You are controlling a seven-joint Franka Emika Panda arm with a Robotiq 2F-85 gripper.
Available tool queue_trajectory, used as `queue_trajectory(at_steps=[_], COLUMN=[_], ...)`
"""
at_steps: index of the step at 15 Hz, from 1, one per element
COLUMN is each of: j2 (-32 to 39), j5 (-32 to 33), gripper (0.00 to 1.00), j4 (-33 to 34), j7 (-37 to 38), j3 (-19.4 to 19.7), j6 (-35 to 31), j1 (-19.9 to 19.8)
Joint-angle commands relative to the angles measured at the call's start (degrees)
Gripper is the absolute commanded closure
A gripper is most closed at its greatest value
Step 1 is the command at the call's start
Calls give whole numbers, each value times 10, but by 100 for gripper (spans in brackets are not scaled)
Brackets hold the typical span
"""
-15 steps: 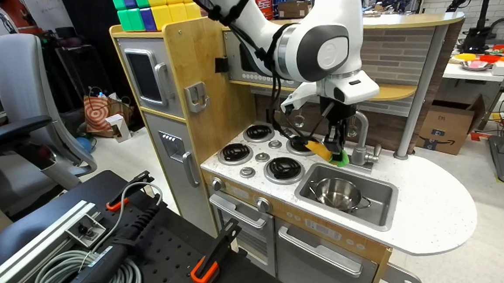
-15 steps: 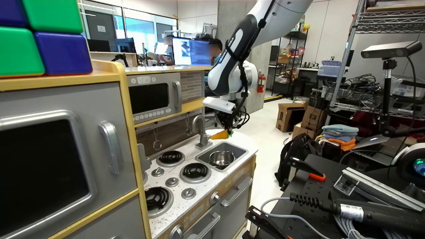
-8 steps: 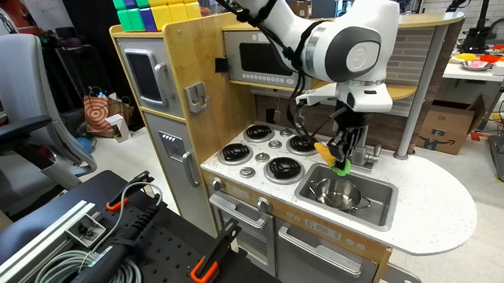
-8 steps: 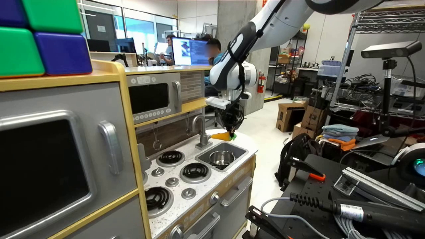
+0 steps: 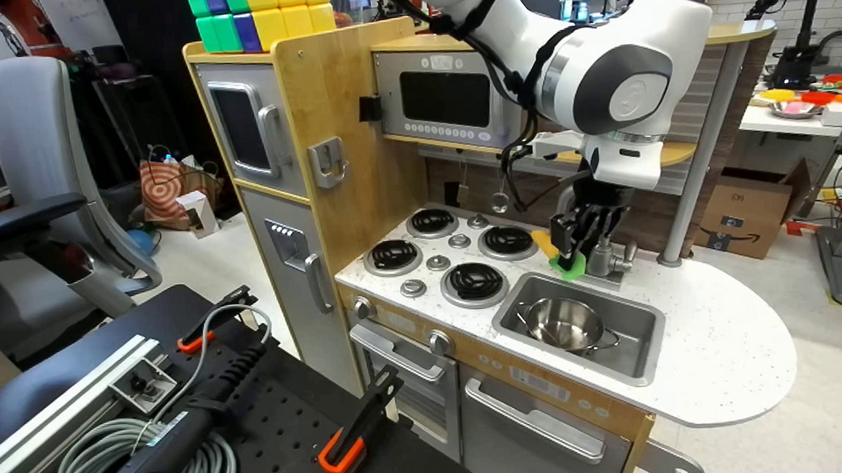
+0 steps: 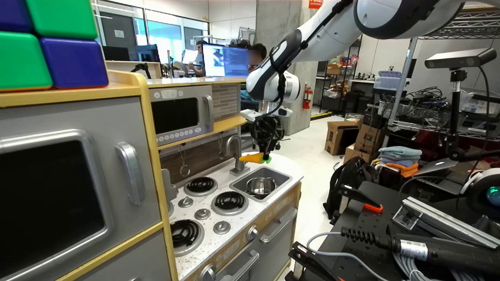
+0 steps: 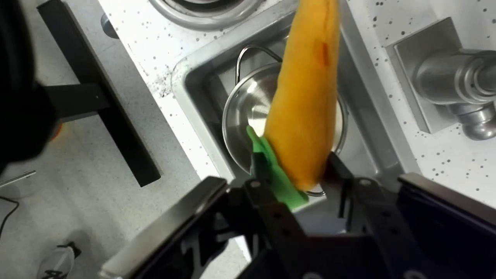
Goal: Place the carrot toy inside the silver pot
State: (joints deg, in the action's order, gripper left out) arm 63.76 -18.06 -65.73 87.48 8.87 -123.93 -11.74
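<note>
One grey office chair [image 5: 31,129] stands at the left edge of the frame in an exterior view, and a coil of grey cable [image 5: 216,465] lies in the lower left corner. Green, blue and yellow blocks [image 5: 262,23] rest on a wooden cabinet [image 5: 355,109] at the upper left. Four black burners [image 5: 473,281] come next, set in the white speckled counter [image 5: 719,328]. Right of centre is the carrot toy [image 5: 544,243], its orange body slanting up and left, its green end low and right. The hand [image 5: 567,257] is clamped on the toy at that green end. Lower in the frame the silver pot [image 5: 564,323] stands upright in the sink [image 5: 635,326], and the tap [image 5: 605,260] is partly hidden behind the hand. Both exterior views show the toy outside the pot. A cardboard box [image 5: 741,209] stands at the right.

In the wrist view, the counter's speckled edge runs down from the upper left. The pot's rim shows next, left of the toy, which crosses in front of the pot from the top edge to the middle of the frame. The dark fingers [image 7: 343,170] stand on either side of its blunt end, a green leaf against the one at the left. The tap's base lies at the right.
</note>
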Motion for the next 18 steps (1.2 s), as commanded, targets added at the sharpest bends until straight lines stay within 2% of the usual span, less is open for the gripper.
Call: queue_trajectory(at_steps=[1, 2, 4, 5, 6, 9, 10, 14, 15, 18], j2=[4, 5, 7, 8, -9, -67, -90, -183, -110, -158], j5=[5, 5, 5, 5, 0, 0, 1, -6, -2, -4], gripper=[53, 50, 50, 25, 23, 4, 0, 0, 0, 0], j4=[8, 12, 14, 14, -7, -79, -108, -208, -118, -172], j7=[6, 7, 9, 9, -2, -49, -68, -137, -104, -125], j3=[-6, -7, -7, -7, -6, -18, -21, -33, -22, -24], j6=[2, 2, 2, 2, -1, -10, -12, -6, 3, 3], j1=[-4, -4, -4, -4, 2, 10, 13, 15, 17, 19])
